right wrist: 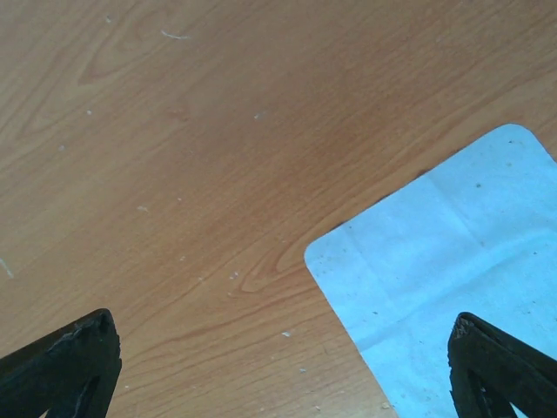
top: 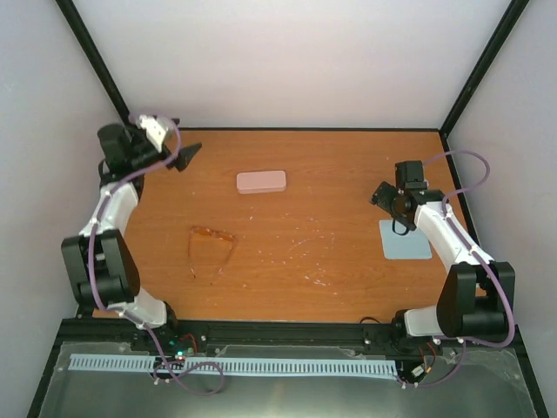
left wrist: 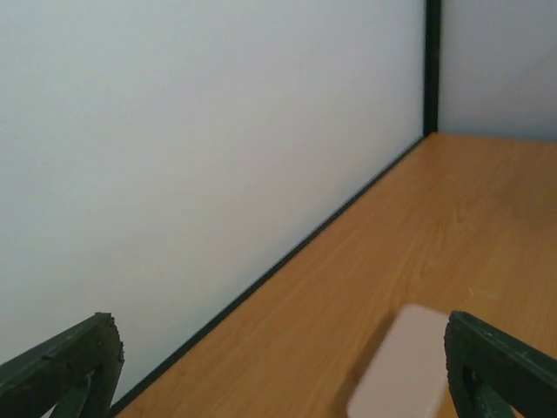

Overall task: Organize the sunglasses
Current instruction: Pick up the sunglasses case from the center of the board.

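Soft, even light falls from above, and shadows are faint. In the left wrist view the pale pink case (left wrist: 402,370), between the left gripper's fingers (left wrist: 65,366) and close to the right one, is blurred and throws a dim shadow. In the right wrist view the table (right wrist: 174,131) grain ahead of the right gripper's fingers (right wrist: 61,366) is sharp, the blue cloth (right wrist: 452,287) is bright, and the fingers are almost black. The overhead view is soft; the sunglasses (top: 211,244) barely stand out.

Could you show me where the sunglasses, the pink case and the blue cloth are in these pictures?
sunglasses (top: 211,233): overhead view, on the front bar of the amber frame.
pink case (top: 261,181): overhead view, middle of its top face.
blue cloth (right wrist: 452,279): right wrist view, middle of the part that shows.
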{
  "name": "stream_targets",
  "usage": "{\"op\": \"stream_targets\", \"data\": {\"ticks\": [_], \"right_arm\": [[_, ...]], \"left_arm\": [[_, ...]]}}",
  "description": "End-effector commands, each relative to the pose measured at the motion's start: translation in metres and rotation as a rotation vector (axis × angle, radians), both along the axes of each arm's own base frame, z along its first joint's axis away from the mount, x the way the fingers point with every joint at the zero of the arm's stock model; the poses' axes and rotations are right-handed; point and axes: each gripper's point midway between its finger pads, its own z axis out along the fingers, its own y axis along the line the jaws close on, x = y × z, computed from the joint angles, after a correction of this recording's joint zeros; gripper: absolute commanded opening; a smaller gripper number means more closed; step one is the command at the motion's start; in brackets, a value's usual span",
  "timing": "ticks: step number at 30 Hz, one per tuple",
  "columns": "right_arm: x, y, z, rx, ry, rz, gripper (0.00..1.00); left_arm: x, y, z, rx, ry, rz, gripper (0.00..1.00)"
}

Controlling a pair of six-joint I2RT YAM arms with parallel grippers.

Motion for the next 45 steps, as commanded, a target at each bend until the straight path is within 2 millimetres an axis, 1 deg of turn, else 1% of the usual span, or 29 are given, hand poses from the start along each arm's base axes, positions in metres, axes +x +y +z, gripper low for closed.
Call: {"op": "stream_targets", "data": {"ticks": [1, 2, 3, 4, 6, 8, 9, 11, 13, 15, 17, 19, 21, 23, 25, 28, 33, 37, 41, 45], "right_arm": [[0.021, 0.01, 0.017, 0.071, -0.087, 0.007, 1.0], [0.026, 0.018, 0.018, 0.107, -0.109, 0.034, 1.0], [0.031, 0.024, 0.019, 0.138, -0.127, 0.06, 1.0], [0.037, 0.032, 0.019, 0.174, -0.142, 0.093, 1.0], [0.047, 0.046, 0.019, 0.229, -0.155, 0.159, 1.0], [0.056, 0.056, 0.018, 0.265, -0.136, 0.207, 1.0], [0.058, 0.063, 0.015, 0.291, -0.118, 0.234, 1.0], [0.064, 0.071, 0.011, 0.322, -0.087, 0.274, 1.0], [0.066, 0.076, 0.005, 0.332, -0.055, 0.302, 1.0], [0.068, 0.074, -0.001, 0.305, -0.03, 0.32, 0.98], [0.07, 0.069, -0.007, 0.265, -0.012, 0.327, 0.98], [0.072, 0.068, -0.011, 0.251, -0.005, 0.337, 0.98], [0.074, 0.071, -0.015, 0.267, -0.005, 0.348, 0.98], [0.075, 0.075, -0.018, 0.292, -0.011, 0.356, 0.98], [0.073, 0.078, -0.021, 0.311, -0.016, 0.362, 0.97], [0.069, 0.081, -0.024, 0.329, -0.024, 0.369, 0.93], [0.062, 0.083, -0.03, 0.34, -0.019, 0.374, 0.93], [0.058, 0.083, -0.034, 0.346, -0.017, 0.375, 0.88], [0.056, 0.087, -0.037, 0.376, -0.014, 0.377, 0.88], [0.051, 0.087, -0.041, 0.38, -0.001, 0.373, 0.89]], "left_arm": [[0.048, 0.0, 0.019, -0.192, 0.332, 0.003, 1.0], [0.058, -0.004, 0.029, -0.196, 0.348, -0.008, 1.0], [0.065, -0.009, 0.03, -0.182, 0.379, -0.011, 1.0], [0.07, -0.017, 0.033, -0.146, 0.358, -0.025, 1.0], [0.073, -0.031, 0.036, -0.06, 0.293, -0.058, 1.0], [0.071, -0.043, 0.03, 0.003, 0.275, -0.103, 1.0], [0.07, -0.048, 0.023, 0.029, 0.295, -0.125, 1.0], [0.069, -0.058, 0.005, 0.11, 0.339, -0.168, 0.97], [0.064, -0.068, -0.02, 0.238, 0.369, -0.207, 0.92], [0.056, -0.076, -0.046, 0.385, 0.376, -0.239, 0.91], [0.046, -0.082, -0.066, 0.497, 0.374, -0.279, 0.89], [0.036, -0.086, -0.075, 0.567, 0.355, -0.328, 0.86], [0.029, -0.088, -0.08, 0.616, 0.321, -0.379, 0.83], [0.023, -0.09, -0.088, 0.673, 0.288, -0.436, 0.83], [0.018, -0.092, -0.103, 0.76, 0.268, -0.485, 0.83], [0.021, -0.095, -0.128, 0.862, 0.25, -0.516, 0.83], [0.027, -0.109, -0.154, 0.924, 0.265, -0.549, 0.83], [0.03, -0.123, -0.182, 0.974, 0.311, -0.527, 0.85], [0.034, -0.136, -0.193, 0.957, 0.33, -0.523, 0.86], [0.034, -0.14, -0.202, 0.951, 0.36, -0.515, 0.91]]}}
